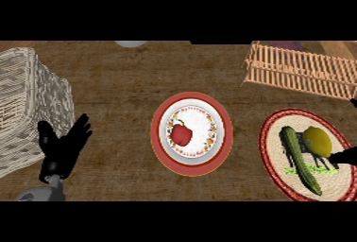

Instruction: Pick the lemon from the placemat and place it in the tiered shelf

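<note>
Smooth yellow lemon (317,140) lies on round woven placemat (279,163) w/ red rim, lower right, beside long green cucumber (300,160); right hand (343,156) at right edge close to lemon, fingers' state can't tell; left hand (64,145) lower left, fingers straight, open; slatted wooden tiered shelf (300,71) upper right.

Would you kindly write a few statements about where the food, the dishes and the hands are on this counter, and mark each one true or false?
1. The lemon lies on the placemat next to a cucumber. True.
2. The red pepper sits in the wooden shelf. False: it lies on the plate in the middle of the counter.
3. The left hand is open with its fingers up, beside the wicker basket. True.
4. The lemon is already in the shelf. False: it is on the placemat.
5. The right hand shows at the right edge, close to the lemon. True.
</note>
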### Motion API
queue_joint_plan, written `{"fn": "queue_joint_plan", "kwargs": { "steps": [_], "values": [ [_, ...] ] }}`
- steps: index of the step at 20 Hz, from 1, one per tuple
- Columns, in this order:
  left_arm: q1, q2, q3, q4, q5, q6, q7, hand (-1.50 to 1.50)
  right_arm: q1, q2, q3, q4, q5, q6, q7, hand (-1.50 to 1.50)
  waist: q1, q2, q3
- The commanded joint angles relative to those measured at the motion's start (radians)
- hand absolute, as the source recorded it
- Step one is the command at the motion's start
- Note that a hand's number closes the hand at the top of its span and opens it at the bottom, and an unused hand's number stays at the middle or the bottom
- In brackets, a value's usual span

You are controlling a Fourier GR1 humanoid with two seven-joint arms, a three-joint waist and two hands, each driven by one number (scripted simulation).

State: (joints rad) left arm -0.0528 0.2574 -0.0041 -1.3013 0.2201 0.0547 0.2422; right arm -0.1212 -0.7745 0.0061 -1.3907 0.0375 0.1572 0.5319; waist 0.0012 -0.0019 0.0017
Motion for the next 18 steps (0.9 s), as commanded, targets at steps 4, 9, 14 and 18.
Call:
{"fn": "queue_joint_plan", "kwargs": {
  "steps": [4, 9, 14, 18],
  "values": [
    [0.009, -0.063, -0.015, 0.021, -0.06, 0.016, -0.026, 0.0, 0.016, 0.065, -0.037, 0.015, 0.131, 0.008, 0.002, -1.5, -0.002, 0.002, -0.002],
    [0.062, -0.027, 0.032, -0.066, -0.047, -0.035, 0.008, 0.0, -0.002, 0.136, -0.062, -0.037, 0.198, 0.042, 0.07, -1.5, 0.0, 0.001, -0.002],
    [0.026, -0.05, 0.04, -0.068, -0.052, -0.035, 0.052, 0.0, -0.051, 0.22, -0.038, 0.034, 0.314, 0.0, 0.076, -1.5, 0.002, 0.002, -0.002],
    [0.026, -0.042, 0.055, -0.103, -0.049, -0.043, 0.092, 0.0, -0.025, 0.245, -0.044, 0.088, 0.383, -0.034, 0.035, -1.5, 0.0, 0.001, -0.002]
  ]
}}
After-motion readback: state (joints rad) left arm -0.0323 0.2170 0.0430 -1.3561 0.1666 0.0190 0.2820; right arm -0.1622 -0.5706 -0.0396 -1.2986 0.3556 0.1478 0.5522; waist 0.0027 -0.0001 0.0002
